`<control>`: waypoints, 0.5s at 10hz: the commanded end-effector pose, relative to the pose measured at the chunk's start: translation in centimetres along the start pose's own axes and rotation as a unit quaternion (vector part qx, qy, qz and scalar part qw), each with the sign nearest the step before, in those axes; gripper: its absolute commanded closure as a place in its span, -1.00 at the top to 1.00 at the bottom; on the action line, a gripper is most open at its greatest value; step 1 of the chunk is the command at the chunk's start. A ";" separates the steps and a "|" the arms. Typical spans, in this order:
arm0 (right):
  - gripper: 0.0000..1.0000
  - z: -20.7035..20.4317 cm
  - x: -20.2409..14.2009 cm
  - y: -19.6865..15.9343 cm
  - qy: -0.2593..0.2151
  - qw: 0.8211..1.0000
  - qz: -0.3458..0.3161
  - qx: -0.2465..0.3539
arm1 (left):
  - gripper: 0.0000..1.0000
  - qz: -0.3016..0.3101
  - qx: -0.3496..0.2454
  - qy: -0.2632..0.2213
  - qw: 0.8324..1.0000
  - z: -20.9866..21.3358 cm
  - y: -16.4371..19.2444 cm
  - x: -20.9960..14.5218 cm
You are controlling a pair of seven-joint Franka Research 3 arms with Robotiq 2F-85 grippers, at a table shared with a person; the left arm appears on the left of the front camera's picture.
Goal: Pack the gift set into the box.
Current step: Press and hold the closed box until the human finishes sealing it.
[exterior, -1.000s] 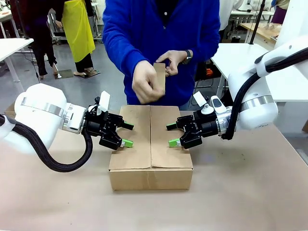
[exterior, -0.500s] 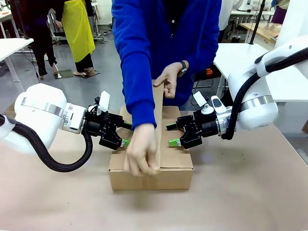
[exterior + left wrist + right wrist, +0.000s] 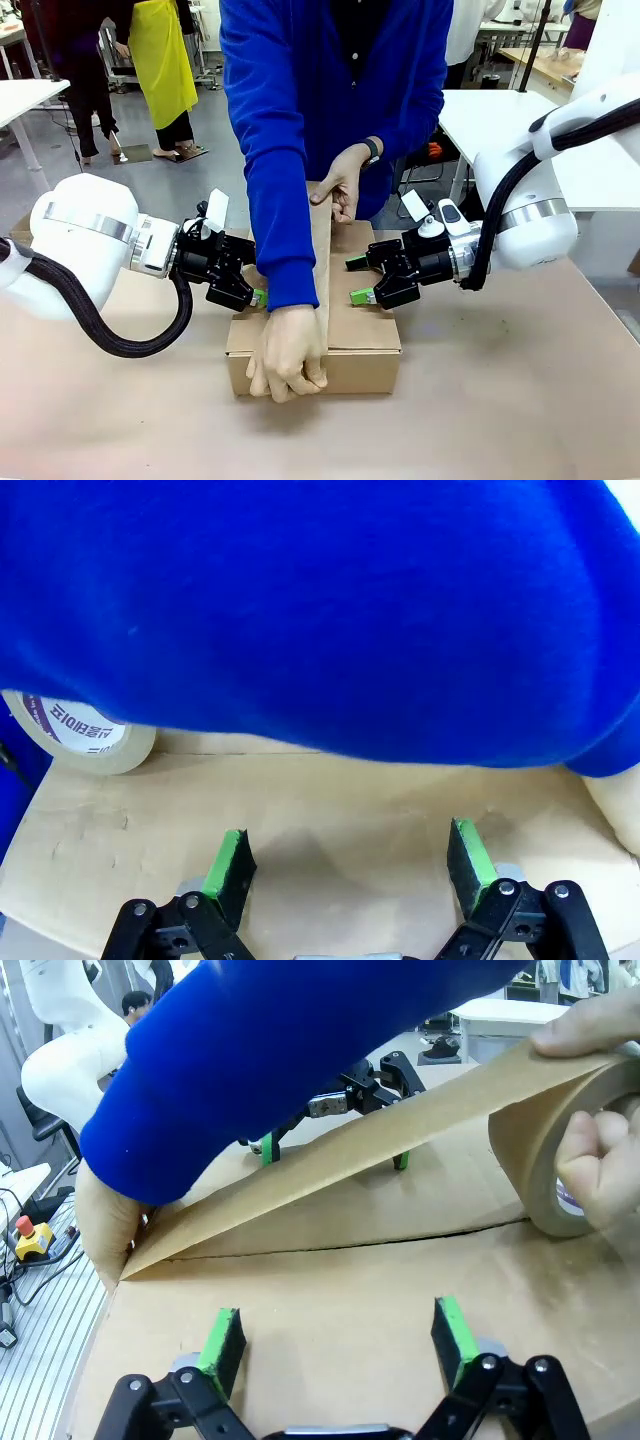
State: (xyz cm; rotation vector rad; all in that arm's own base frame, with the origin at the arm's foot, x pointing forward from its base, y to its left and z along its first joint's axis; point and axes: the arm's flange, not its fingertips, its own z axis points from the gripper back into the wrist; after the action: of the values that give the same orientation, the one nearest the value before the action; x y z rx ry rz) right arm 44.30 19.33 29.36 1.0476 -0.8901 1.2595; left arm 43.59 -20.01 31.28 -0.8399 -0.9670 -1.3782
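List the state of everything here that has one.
box: flaps closed, seam being taped.
tape strip: stretched taut from roll to box's near edge.
tape roll: held in person's hand, partly unwound.
left gripper: open, over the flap.
right gripper: open, over the flap.

A grey, smooth floor [image 3: 195,125] is seen behind the work area, lit evenly from overhead. The near tabletop [image 3: 500,400] is covered in a plain beige-brown surface. A white table [image 3: 25,98] with a thin leg is placed at the far left, and another white table [image 3: 480,118] is set at the right, behind the work area. Farther back on the right, a wooden-topped bench [image 3: 545,62] is visible, with a dark pole [image 3: 532,45] rising in front of it. A person in a yellow apron [image 3: 160,60] is seen standing at the back left. In the right wrist view, a small yellow box with a red button [image 3: 32,1238] is shown beside cables at the left edge.
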 end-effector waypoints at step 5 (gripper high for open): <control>1.00 -0.1 0.0 0.0 0.001 1.000 0.000 0.001 | 1.00 -0.007 0.001 -0.002 1.000 0.0 -0.2 -0.3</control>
State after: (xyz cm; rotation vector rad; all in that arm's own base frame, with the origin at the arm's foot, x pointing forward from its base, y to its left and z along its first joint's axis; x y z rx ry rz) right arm 44.30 19.33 29.36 1.0476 -0.8901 1.2595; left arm 43.59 -20.01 31.29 -0.8397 -0.9673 -1.3782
